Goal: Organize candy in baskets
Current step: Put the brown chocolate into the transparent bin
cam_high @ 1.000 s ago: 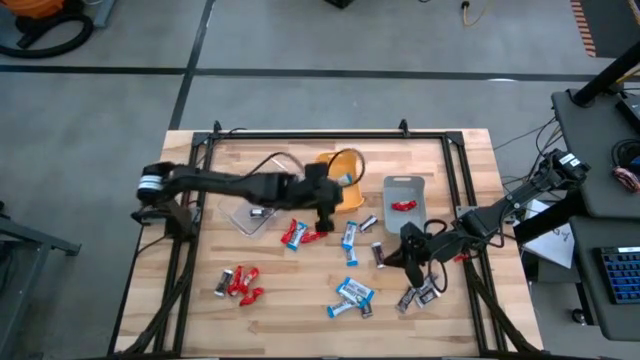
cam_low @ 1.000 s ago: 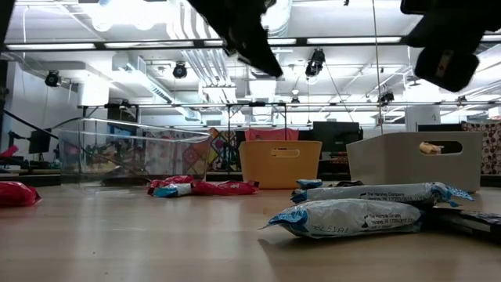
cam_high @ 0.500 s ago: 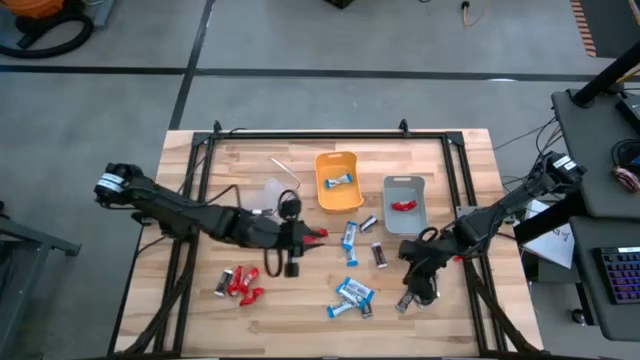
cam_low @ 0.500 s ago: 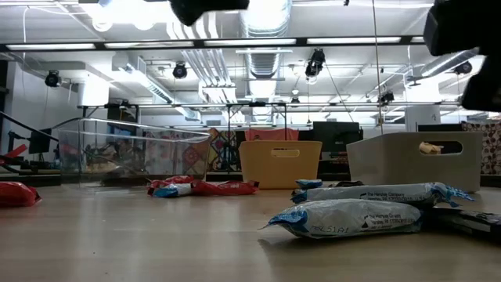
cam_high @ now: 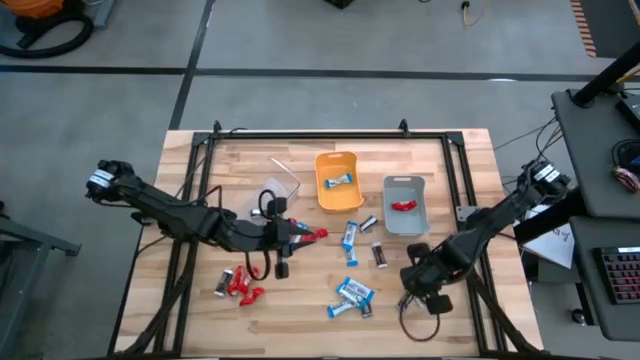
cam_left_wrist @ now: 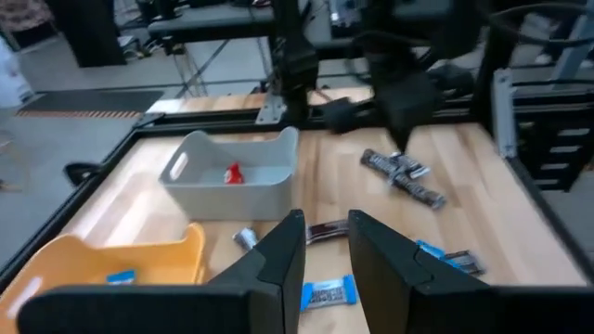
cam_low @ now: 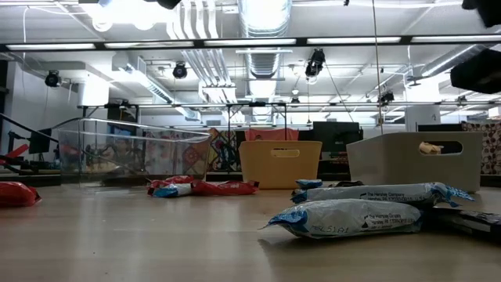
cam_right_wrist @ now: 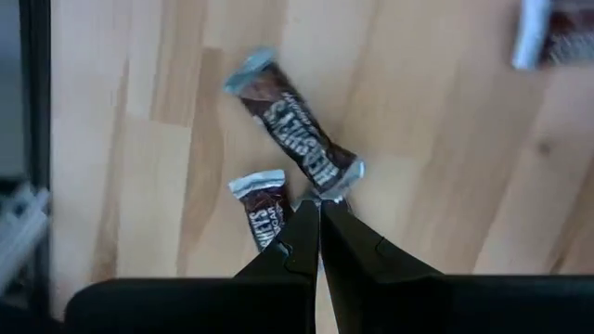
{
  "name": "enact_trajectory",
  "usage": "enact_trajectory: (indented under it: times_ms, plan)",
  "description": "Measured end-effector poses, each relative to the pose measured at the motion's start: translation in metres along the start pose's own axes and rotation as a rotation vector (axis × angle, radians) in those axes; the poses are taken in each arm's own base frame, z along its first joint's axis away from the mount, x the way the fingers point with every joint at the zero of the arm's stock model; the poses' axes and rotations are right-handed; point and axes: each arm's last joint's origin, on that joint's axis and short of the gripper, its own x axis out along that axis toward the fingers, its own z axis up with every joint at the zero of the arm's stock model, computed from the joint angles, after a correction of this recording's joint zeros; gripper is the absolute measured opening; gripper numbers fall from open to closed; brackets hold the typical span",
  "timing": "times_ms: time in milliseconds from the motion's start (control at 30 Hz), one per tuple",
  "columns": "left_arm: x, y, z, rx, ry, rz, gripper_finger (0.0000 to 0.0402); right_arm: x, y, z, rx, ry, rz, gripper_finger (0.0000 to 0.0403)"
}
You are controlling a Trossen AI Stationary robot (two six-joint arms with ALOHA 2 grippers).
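In the high view the orange basket (cam_high: 338,181) holds a blue-and-white candy (cam_high: 343,180), and the grey basket (cam_high: 405,203) holds a red one (cam_high: 402,206). The clear basket (cam_high: 281,180) stands left of them, partly under my left arm. Loose candy lies flat on the table: red bars (cam_high: 240,283), blue-and-white bars (cam_high: 352,292), dark bars (cam_high: 380,255). My left gripper (cam_left_wrist: 326,249) hovers near a red bar (cam_high: 312,235), pointing right, open by a narrow gap and empty. My right gripper (cam_right_wrist: 320,209) is shut above two dark bars (cam_right_wrist: 295,123); it (cam_low: 479,70) is a short way above the table.
A black frame rail (cam_high: 300,134) runs along the table's far edge, and rails also run down both sides. More dark bars (cam_left_wrist: 401,173) lie near the right side. Bare wood shows near the far left corner (cam_high: 235,160) and at the near middle (cam_high: 300,320).
My left gripper has drawn back from over the orange basket toward the table's left and near side, and a blue-and-white bar now shows in that basket. My right gripper has moved toward the near edge, to above the dark bars.
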Motion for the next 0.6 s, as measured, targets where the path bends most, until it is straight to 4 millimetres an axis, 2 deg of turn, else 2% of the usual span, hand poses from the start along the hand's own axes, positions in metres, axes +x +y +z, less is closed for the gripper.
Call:
enact_trajectory:
  times_ms: [100, 200, 467, 600]
  plan:
    - [0.0, 0.001, -0.001, 0.006, 0.01, 0.03, 0.007, 0.004, 0.008, 0.01, -0.057, 0.001, -0.016, 0.0014]
    - [0.0, 0.001, -0.003, 0.013, 0.021, 0.037, 0.007, 0.009, 0.012, 0.021, -0.06, 0.007, -0.03, 0.0035]
    - [0.0, 0.002, -0.004, 0.018, 0.028, 0.053, 0.007, 0.025, 0.019, 0.04, -0.121, 0.056, -0.106, 0.0151]
    - [0.0, 0.002, -0.004, 0.021, 0.033, 0.053, 0.007, 0.035, 0.019, 0.042, -0.138, 0.133, -0.141, 0.0185]
